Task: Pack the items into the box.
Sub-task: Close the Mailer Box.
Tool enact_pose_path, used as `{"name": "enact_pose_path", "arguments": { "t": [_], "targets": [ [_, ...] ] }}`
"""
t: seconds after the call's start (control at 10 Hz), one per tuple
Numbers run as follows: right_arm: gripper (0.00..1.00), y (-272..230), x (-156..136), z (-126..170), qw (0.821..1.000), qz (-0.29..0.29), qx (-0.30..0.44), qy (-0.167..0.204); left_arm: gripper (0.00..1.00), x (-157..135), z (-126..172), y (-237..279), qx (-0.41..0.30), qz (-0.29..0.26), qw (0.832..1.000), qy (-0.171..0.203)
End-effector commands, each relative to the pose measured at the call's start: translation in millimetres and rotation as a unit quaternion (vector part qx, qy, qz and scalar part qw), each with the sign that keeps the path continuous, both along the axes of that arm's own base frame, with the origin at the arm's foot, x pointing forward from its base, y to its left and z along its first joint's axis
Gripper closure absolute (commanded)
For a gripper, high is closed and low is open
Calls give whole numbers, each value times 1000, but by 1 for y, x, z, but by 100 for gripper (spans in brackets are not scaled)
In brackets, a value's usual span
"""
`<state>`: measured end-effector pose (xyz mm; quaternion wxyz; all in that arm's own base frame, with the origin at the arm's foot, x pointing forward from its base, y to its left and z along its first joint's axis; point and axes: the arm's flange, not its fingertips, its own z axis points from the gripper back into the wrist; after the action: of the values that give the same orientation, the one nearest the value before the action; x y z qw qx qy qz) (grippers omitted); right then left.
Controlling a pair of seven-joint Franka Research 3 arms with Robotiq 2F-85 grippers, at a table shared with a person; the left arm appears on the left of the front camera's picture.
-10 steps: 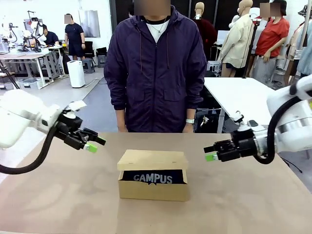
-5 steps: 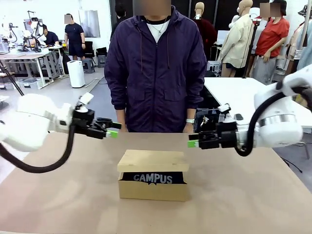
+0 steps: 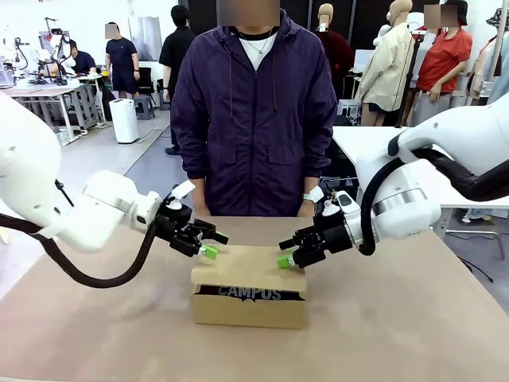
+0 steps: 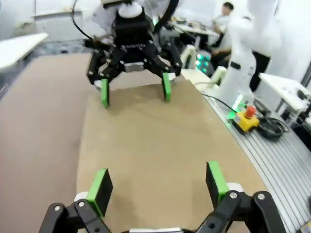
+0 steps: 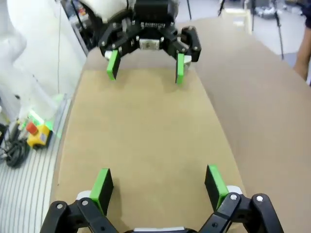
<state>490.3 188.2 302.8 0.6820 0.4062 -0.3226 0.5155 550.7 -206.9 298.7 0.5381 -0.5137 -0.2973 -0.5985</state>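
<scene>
The left gripper [image 3: 211, 245] comes in over the left end of the box [image 3: 249, 298], its two green-padded fingers spread wide with nothing between them; its pads sit at or just above the flap lid [image 3: 250, 269], and whether they touch it cannot be told. In the left wrist view, this gripper [image 4: 158, 187] frames bare brown cardboard between its open fingers, with the other gripper facing it across the lid.

The right gripper [image 3: 284, 253] mirrors it at the right end of the lid, also spread wide and holding nothing. In the right wrist view, its fingers [image 5: 101, 187] stand well apart over the same brown surface.

The box stands on the table [image 3: 413, 334], centred between the two arms. Its lid lies nearly flat, leaving a narrow dark gap along the near front edge. Through that gap shows the navy pouch [image 3: 250, 292] inside the box, with part of its white "CAMPUS" lettering readable.

One person in a dark purple jacket [image 3: 254, 111] stands at the far side of the table, directly behind the box, arms down.

Count: two grippers, one box, one pouch.
</scene>
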Motion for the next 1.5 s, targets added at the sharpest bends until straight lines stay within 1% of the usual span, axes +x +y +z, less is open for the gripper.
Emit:
{"name": "enact_pose_path", "arguments": {
  "t": [0.0,0.2,0.4,0.6,0.7,0.8,0.9,1.0,1.1,1.2,1.3,1.4],
  "targets": [
    [0,8,-3,-6,998,5,-67,-6,0,7,2,-3,35,-36,999,18],
    [0,12,-2,-17,996,-4,-94,6,0,10,-8,-4,71,-64,995,29],
    [0,12,3,-22,996,-3,-88,22,0,16,-22,-4,108,-77,990,41],
    [0,8,9,-20,996,-7,-83,28,0,23,-27,-5,124,-82,988,36],
    [0,5,11,-17,996,-8,-79,28,0,23,-28,-5,139,-95,985,31],
    [0,-1,13,-13,997,-9,-70,28,0,23,-26,-5,150,-94,984,23],
    [0,-9,14,-3,999,-4,-41,29,0,25,-14,-2,131,-70,989,8],
    [0,-18,18,8,999,-19,-7,45,0,25,5,4,74,-51,996,5],
    [0,-29,21,19,997,-34,23,67,0,23,28,11,28,-19,999,-3],
    [0,-44,26,35,988,-55,68,129,0,18,52,20,-18,0,1000,7],
    [0,-59,27,49,979,-73,94,167,0,13,72,31,-59,12,998,21],
    [0,-76,27,60,968,-104,115,196,0,9,87,47,-97,38,994,44]
  ]
}}
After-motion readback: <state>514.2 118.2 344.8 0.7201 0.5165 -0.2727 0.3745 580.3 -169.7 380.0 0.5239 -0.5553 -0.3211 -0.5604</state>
